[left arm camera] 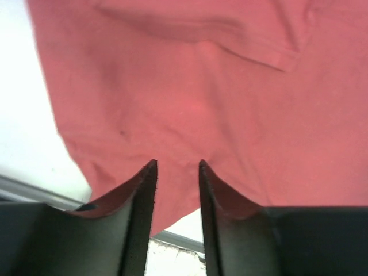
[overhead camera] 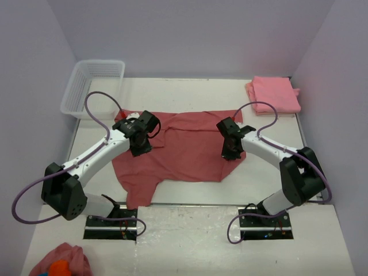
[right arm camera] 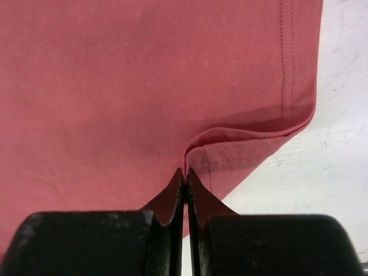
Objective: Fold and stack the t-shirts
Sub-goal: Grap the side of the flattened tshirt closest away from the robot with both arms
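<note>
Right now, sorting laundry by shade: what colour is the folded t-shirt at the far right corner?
The folded t-shirt is salmon pink; top external view.

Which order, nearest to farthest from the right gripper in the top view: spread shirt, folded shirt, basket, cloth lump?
1. the spread shirt, centre, pinched in the right gripper
2. the folded shirt, far right
3. the basket, far left
4. the cloth lump, near left

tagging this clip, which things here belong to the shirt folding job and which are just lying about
Job: spread red t-shirt, folded pink t-shirt.
Lying about: white basket, pink cloth lump with orange patch.
</note>
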Controlling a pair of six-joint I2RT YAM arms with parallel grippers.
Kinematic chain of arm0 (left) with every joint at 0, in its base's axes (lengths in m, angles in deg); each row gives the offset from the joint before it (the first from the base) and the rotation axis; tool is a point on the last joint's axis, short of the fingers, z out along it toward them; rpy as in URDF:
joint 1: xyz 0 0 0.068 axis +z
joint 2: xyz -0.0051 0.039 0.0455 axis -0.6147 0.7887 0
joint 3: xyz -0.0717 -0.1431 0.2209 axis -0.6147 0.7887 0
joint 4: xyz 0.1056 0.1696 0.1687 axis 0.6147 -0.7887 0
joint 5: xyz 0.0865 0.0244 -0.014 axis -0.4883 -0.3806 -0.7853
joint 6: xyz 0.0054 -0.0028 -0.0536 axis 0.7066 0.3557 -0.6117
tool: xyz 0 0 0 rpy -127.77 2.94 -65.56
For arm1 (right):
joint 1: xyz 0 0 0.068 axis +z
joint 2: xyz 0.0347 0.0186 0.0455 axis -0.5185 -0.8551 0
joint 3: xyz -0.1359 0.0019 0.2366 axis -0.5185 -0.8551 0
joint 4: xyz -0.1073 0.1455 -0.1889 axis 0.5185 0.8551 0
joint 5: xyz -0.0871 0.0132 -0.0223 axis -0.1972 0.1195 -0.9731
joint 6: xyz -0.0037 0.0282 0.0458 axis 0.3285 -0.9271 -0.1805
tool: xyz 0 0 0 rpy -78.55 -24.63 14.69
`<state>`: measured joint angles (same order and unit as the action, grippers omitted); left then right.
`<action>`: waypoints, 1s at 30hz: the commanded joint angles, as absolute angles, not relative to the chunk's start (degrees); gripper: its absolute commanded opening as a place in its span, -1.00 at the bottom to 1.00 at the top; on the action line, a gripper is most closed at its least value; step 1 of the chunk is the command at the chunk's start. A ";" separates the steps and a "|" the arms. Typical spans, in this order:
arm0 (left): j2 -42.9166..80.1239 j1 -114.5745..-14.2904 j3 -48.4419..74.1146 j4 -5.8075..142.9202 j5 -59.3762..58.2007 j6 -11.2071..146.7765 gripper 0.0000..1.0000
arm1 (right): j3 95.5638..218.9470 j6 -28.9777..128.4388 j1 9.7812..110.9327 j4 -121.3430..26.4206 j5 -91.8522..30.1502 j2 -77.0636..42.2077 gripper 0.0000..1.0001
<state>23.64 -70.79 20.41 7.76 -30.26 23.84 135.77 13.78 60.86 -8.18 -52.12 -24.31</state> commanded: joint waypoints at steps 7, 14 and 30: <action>22.74 -70.98 23.48 -8.50 -37.07 7.48 -0.06 | 134.27 15.85 61.20 -12.19 -48.86 -20.73 -1.00; 23.08 -71.07 30.15 -9.05 -32.67 0.09 0.04 | 133.92 15.94 61.38 -12.28 -47.46 -18.62 -1.00; 24.05 -71.24 39.30 -7.56 -24.59 -2.65 0.13 | 132.42 15.68 61.73 -12.29 -47.11 -16.24 -1.00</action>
